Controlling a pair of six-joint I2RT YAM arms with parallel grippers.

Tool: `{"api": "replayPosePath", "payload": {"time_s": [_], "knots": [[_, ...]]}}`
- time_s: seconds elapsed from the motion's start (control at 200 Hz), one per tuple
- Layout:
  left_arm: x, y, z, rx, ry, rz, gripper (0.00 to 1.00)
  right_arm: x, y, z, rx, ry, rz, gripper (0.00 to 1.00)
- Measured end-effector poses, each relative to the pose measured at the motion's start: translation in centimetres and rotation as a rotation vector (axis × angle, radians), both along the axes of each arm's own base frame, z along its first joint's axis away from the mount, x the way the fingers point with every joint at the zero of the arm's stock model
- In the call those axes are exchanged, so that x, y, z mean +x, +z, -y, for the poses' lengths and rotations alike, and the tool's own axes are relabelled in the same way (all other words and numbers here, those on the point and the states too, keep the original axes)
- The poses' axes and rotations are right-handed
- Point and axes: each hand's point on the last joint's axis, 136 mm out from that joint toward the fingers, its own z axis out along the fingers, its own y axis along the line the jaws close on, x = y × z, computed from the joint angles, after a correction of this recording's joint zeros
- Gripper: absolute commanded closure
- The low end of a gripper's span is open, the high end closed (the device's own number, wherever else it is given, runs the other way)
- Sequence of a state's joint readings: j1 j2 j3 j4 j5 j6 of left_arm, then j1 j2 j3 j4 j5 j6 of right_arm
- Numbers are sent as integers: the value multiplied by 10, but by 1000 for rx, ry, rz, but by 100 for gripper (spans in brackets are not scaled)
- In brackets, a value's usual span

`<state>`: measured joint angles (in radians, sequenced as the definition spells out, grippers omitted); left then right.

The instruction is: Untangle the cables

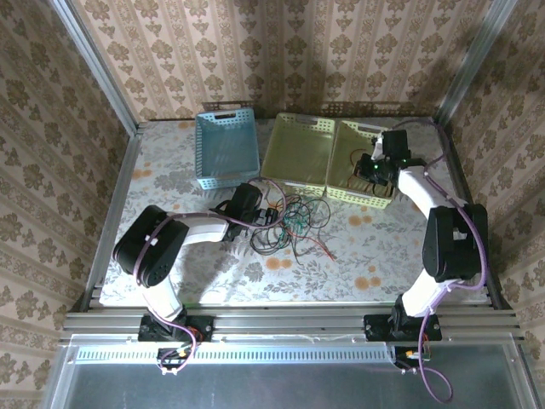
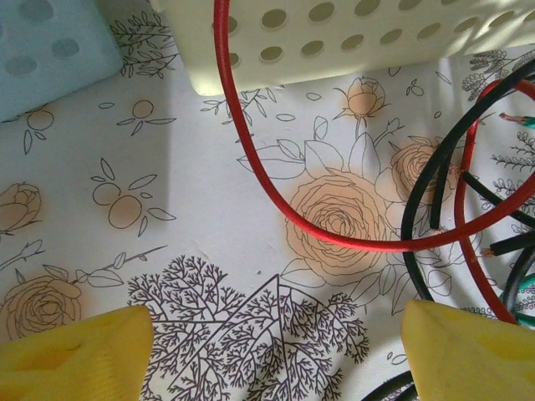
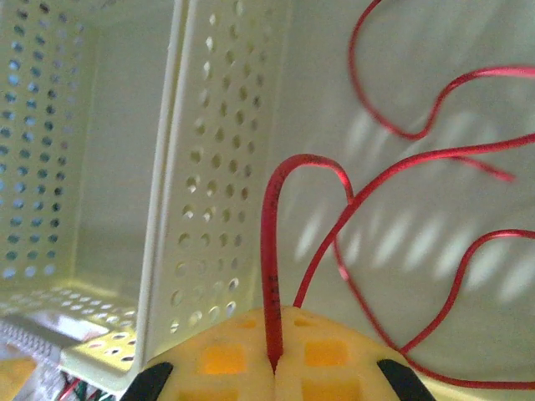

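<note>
The right pincer (image 3: 273, 368) is clenched on a red cable (image 3: 269, 251). The strand rises straight out from between its pads and curls across the floor of the right basket (image 1: 362, 200). Holding it low inside that basket reads as a drop-off, with one freed strand sorted away from the rest. From above it is hard to tell whether this strand is wholly clear of the heap, though it probably is.

The cables (image 1: 289, 226) lie in a loose tangle of red, black and green at the centre of the table (image 1: 213, 273). They sit on the near side of the middle basket (image 1: 294, 181) and to the right of the left pincer (image 2: 276, 334). That pincer is released, fingers set wide, hovering low over bare table with the tangle's left edge before it. A red loop (image 2: 251, 159) sweeps across from the basket wall, and black strands cross it at the right. The wide stance suits a reach into the heap for the next strand. The blue basket (image 1: 226, 179) stands at the far left.
</note>
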<state>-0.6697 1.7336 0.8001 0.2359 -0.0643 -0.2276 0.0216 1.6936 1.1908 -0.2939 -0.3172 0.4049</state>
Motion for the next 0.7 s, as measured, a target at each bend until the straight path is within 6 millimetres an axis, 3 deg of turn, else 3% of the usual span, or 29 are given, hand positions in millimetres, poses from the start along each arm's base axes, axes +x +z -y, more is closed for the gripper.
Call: {"api": "replayPosePath", "payload": {"time_s": [0.21,0.345,0.43,0.595,0.7], "knots": [[-2,1,4,-1,-10,1,21,-1,-8,-32,87,104,-49,97],[-2,1,4,-3,-11,3,20,1,-2,-36,96,107,-40,65],[-2,2,5,-6,-15,5,19,2,3,-30,66,81,-19,54],[-2,18,9,-33,-38,33,18,-17,42,-21,15,33,90,50],[0,33,12,-61,-43,62,18,-37,73,-48,-8,110,184,50]]}}
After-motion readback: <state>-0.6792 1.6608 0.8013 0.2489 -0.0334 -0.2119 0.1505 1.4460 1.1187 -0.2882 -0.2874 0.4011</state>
